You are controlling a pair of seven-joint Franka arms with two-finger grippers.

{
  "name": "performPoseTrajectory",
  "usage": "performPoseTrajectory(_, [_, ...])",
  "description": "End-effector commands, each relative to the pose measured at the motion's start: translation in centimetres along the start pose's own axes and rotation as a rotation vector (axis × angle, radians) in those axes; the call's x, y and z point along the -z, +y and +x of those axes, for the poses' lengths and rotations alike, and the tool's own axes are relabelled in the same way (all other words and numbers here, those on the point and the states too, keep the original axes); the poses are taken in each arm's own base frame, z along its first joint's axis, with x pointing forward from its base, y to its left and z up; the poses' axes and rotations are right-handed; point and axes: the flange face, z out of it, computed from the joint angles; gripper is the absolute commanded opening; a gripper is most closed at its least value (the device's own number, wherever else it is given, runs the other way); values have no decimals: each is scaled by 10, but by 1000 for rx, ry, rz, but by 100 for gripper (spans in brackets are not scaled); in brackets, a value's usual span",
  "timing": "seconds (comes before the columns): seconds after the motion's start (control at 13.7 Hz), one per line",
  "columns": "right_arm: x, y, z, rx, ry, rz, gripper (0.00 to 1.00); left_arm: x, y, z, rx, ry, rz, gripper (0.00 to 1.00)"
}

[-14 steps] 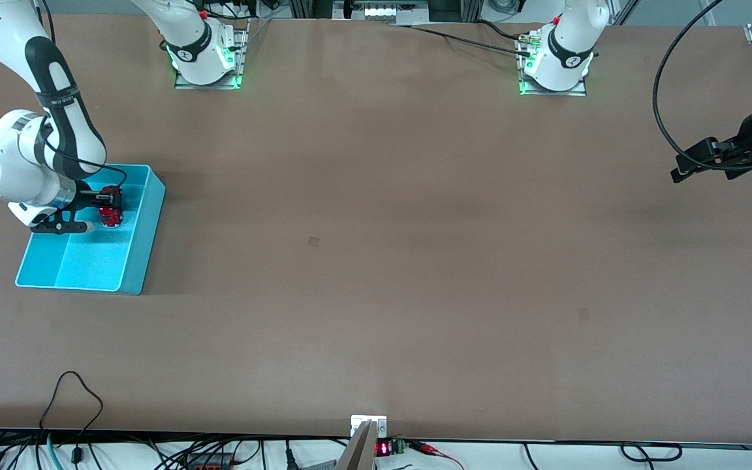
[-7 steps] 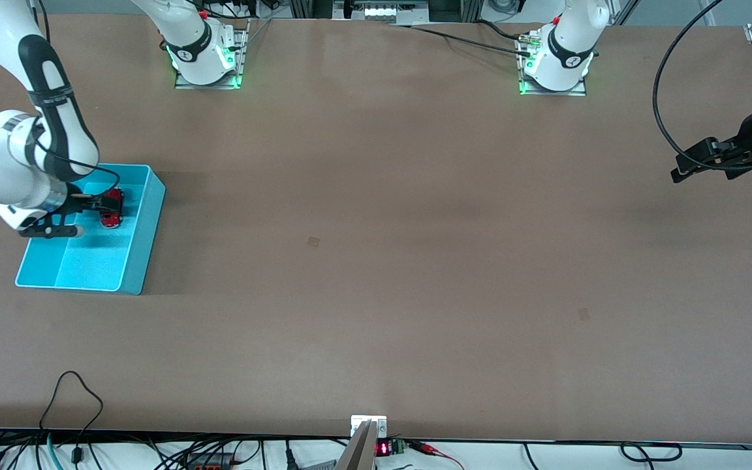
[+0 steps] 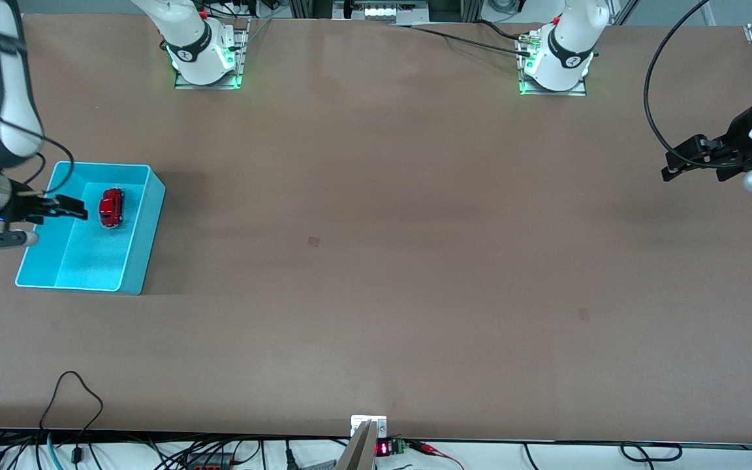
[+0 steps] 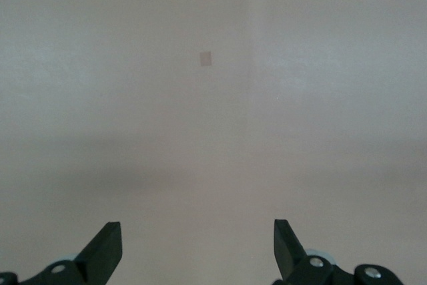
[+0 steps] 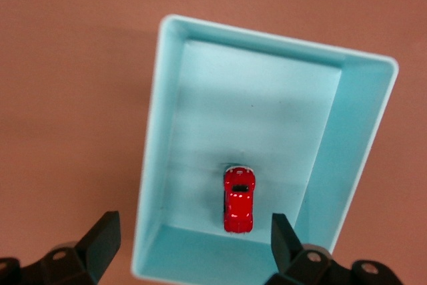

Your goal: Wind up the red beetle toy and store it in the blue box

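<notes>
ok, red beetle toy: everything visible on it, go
The red beetle toy is a tiny glossy red car with a rounded body, a dark window patch and pale ends. It sits upright on the flat floor of the blue box, in the half farther from the front camera, touching no wall. Nothing grips it; the open right gripper hangs above the box.

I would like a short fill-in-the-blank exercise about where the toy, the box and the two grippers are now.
1. The red beetle toy lies inside the ____ box.
2. The right gripper, fingers open, holds ____.
3. The box stands toward the ____ arm's end of the table.
4. The left gripper hangs over bare table with its fingers ____.

Missing words: blue; nothing; right; open
</notes>
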Motion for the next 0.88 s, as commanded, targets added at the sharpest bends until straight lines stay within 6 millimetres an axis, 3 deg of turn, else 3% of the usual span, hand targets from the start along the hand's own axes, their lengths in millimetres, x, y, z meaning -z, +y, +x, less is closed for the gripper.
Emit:
performPoseTrajectory(0.0, [70,-30,9,56,3,0,100,5,-1,-7,-15,-13,-10,100])
performPoseTrajectory(0.22, [113,-36,0,65,-7,1,100,6,6,-9,-26,-19,-10,100])
performPoseTrajectory(0.44, [138,-44,-17,72,-5,-4,100,7,7,-9,-27,-11,-10,100])
performPoseTrajectory(0.58, [142,-55,-16,92,-6,-14,100,8,8,-8,-27,-8,-10,100])
performPoseTrajectory(0.8, [143,-57,-18,28,-12,-12,100,5,7,-8,-25,-13,-10,100])
